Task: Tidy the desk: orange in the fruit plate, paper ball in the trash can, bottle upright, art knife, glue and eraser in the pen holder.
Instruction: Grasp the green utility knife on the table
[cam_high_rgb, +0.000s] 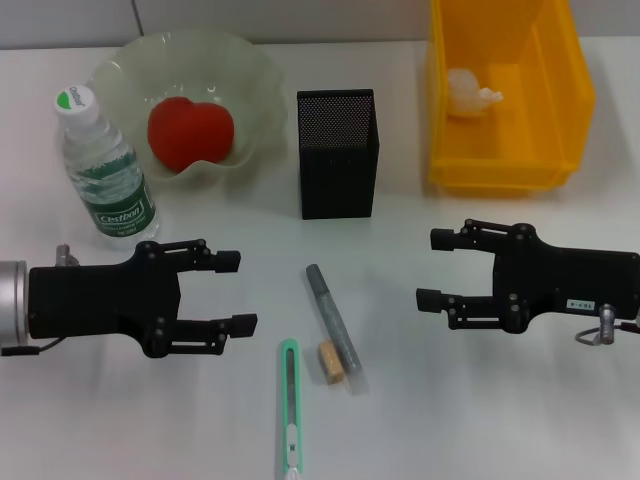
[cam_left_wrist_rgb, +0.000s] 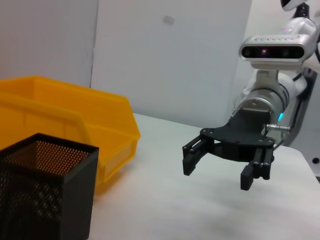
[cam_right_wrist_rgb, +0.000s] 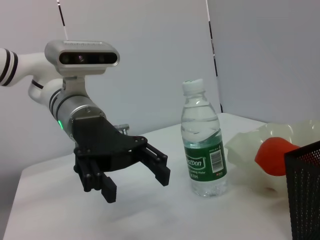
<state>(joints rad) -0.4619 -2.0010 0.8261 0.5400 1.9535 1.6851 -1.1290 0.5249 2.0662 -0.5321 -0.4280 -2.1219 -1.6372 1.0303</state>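
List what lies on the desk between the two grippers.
In the head view, between the open left gripper and open right gripper lie the grey glue stick, the small tan eraser beside it, and the green art knife nearer the front.

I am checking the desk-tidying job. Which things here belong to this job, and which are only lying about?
Belong to the job:
orange in the fruit plate
paper ball in the yellow bin
bottle, upright
pen holder
art knife, glue stick, eraser, on the table

Only lying about:
nothing visible
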